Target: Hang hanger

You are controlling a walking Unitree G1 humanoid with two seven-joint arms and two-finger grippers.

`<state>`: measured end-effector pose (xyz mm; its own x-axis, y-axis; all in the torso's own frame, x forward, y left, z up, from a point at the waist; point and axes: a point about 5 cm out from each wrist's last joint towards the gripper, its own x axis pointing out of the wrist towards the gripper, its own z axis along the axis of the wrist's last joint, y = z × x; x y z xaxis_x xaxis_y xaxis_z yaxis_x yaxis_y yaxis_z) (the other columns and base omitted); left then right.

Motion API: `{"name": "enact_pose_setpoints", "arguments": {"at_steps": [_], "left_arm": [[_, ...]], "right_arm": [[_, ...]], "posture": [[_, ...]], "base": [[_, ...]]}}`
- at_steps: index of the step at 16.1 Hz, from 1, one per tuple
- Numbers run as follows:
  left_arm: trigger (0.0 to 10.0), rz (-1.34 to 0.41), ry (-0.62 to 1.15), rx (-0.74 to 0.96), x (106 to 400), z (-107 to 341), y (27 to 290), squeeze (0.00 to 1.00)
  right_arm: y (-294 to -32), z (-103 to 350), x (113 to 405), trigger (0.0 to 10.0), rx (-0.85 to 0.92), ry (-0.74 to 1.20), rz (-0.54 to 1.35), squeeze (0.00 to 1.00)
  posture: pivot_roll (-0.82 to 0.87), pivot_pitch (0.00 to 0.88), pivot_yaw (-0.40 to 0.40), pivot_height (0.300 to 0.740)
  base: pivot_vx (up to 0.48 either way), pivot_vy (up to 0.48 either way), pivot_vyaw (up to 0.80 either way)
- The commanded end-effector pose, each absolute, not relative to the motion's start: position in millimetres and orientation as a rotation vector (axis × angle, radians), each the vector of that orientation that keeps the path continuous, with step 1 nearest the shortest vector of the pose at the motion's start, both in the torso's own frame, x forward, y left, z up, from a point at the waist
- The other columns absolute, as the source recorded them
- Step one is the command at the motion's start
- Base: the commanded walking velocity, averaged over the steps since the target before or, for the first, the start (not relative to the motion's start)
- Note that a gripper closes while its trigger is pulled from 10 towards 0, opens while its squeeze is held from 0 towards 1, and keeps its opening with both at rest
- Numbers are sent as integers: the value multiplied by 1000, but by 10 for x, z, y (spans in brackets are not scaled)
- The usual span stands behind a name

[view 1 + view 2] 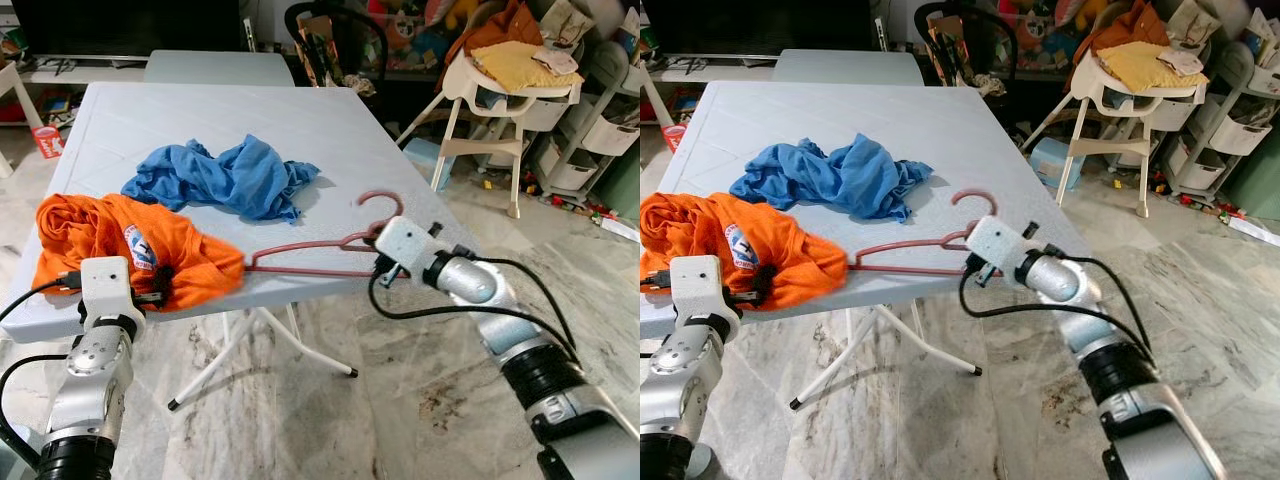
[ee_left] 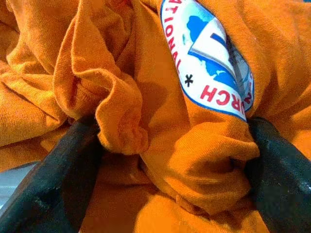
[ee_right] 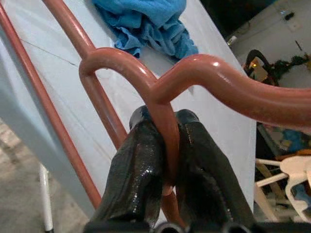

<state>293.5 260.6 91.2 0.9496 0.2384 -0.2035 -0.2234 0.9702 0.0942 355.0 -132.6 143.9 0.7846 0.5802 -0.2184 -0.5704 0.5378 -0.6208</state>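
The pink hanger (image 1: pixel 320 252) is held up off the pale desk (image 1: pixel 230 110) at its near edge, hook toward the robot's right and the triangle's far end tucked under or against the orange shirt (image 1: pixel 120 245). The right gripper (image 3: pixel 165 145) has its fingers (image 3: pixel 138 174) pinched tight on the hanger's neck just below the hook, right at the near right corner of the desk, the wrist and arm hanging out over the marble floor (image 1: pixel 420 380). The left gripper (image 2: pixel 170 160) reaches into the orange shirt from the near edge, its fingers (image 2: pixel 53 179) spread fairly wide with a fold of cloth bunched between them; both touch the cloth. The shirt is heaped at the near left corner and hangs slightly over the edge. A blue cloth (image 1: pixel 225 178) is crumpled toward the middle of the desk, apart from the hanger and just beyond the shirt. The far half of the desk is bare. Floor is open to the right of the desk and in front of it, with only the folding legs (image 1: pixel 250 350) beneath. Farther right stands a white high chair (image 1: pixel 500 100) with clothes piled on it, and clutter and bins line the back wall behind it, well apart from the desk.
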Motion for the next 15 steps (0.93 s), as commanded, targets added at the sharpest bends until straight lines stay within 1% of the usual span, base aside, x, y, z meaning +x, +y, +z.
{"name": "enact_pose_setpoints", "arguments": {"at_steps": [1,3,5,7,9,10,11,12,13,14,15], "left_arm": [[10000,275,208,69,2945,951,2682,1000],[10000,271,203,69,2966,960,2669,1000],[10000,285,200,68,2979,975,2676,1000],[10000,288,183,55,3003,1019,2663,1000],[10000,293,156,48,3047,1087,2634,1000],[10000,294,145,45,3068,1118,2619,1000],[10000,296,130,42,3094,1163,2596,1000],[10000,296,114,45,3105,1194,2579,0],[10000,301,101,47,3114,1224,2565,0],[10000,311,96,47,3116,1235,2560,0],[10000,320,93,44,3117,1241,2555,0]], "right_arm": [[-1445,1528,3592,10000,-754,-23,665,0],[-1396,1551,3582,10000,-789,-58,692,0],[-1393,1604,3611,10000,-853,-99,667,0],[-1382,1609,3621,10000,-856,-99,667,0],[-1341,1616,3628,10000,-978,-130,681,0],[-1347,1657,3670,10000,-1008,-149,640,0],[-1373,1722,3735,10000,-1079,-184,547,0],[-1380,1750,3754,10000,-1151,-222,493,0],[-1379,1788,3767,10000,-1224,-284,414,0],[-1355,1811,3766,10000,-1261,-341,363,0],[-1307,1807,3749,10000,-1260,-387,339,0]], "posture": [[17,37,-92,740],[18,37,-90,740],[17,35,-92,740],[16,35,-90,740],[12,36,-89,740],[11,35,-91,740],[11,34,-92,740],[13,33,-93,740],[15,33,-94,740],[16,33,-93,740],[18,33,-92,740]], "base": [[0,0,0],[0,0,0],[0,0,0],[0,0,0],[0,0,0],[0,0,0],[0,0,0],[0,0,0],[0,0,0],[0,0,0],[0,0,0]]}}
